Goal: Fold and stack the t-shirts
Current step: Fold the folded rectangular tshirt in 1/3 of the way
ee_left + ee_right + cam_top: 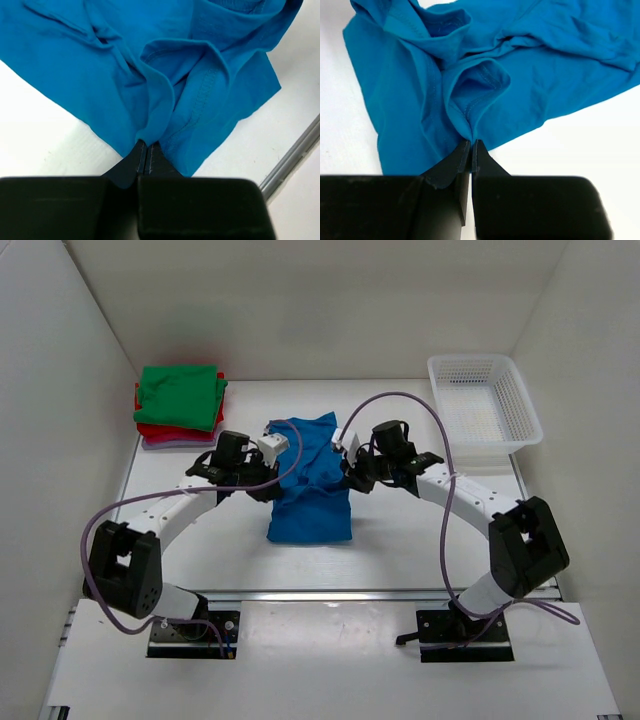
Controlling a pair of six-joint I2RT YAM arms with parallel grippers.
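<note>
Cloth nearest the arm bases: bright blue t-shirt (310, 500) in the middle of the counter (400, 550), crumpled and bunched, lying between both arms. At its left edge, left pincer (146, 146), tips pressed fully together on a raised fold of the blue fabric, a stitched hem just beside the grip. At its right edge, right pincer (471, 143), likewise closed tight, with a hemmed ridge of the same shirt pinched between the tips. Farther back, in the far left corner, a stack of folded squares: green t-shirt (180, 395) on top, red t-shirt (165, 430) beneath, pale pink-lavender t-shirt (160, 443) at the bottom. Far right, well apart from the blue shirt, white mesh basket (470, 359).
</note>
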